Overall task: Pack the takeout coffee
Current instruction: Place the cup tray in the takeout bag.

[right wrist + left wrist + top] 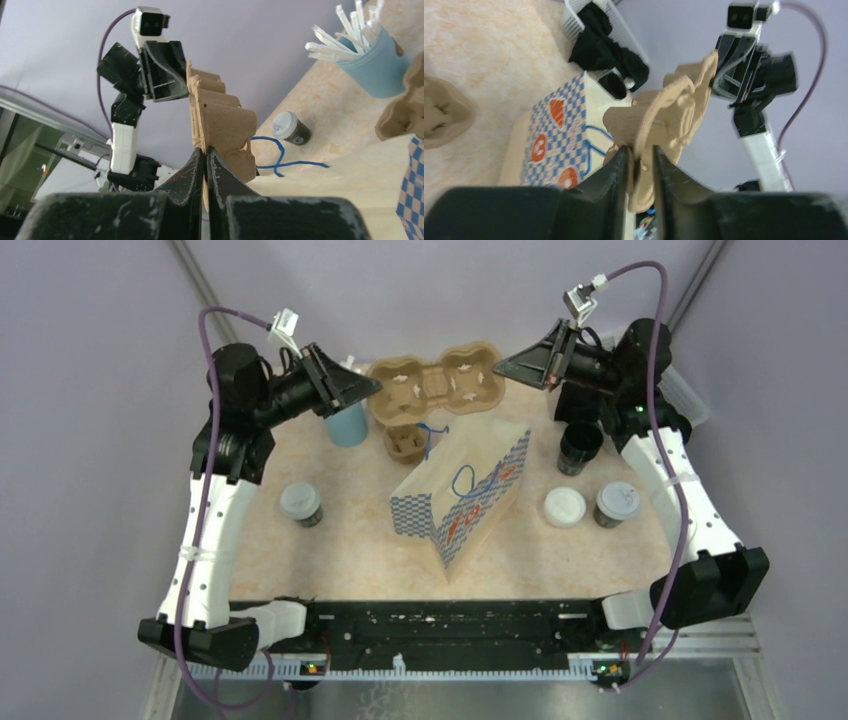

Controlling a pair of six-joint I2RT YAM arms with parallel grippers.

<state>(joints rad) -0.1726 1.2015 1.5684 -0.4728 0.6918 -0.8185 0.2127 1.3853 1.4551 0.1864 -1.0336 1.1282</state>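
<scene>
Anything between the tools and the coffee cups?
Yes: the pulp carrier, held in the air. The right tool is shut on one end, the left tool brackets the other; the lidded cups stand on the table.

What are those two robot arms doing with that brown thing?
The brown cup carrier hangs in the air between the two arms. The right tool is shut on one end, and the left tool sits around the other end. The coffee cups stand on the table, none packed yet.
</scene>
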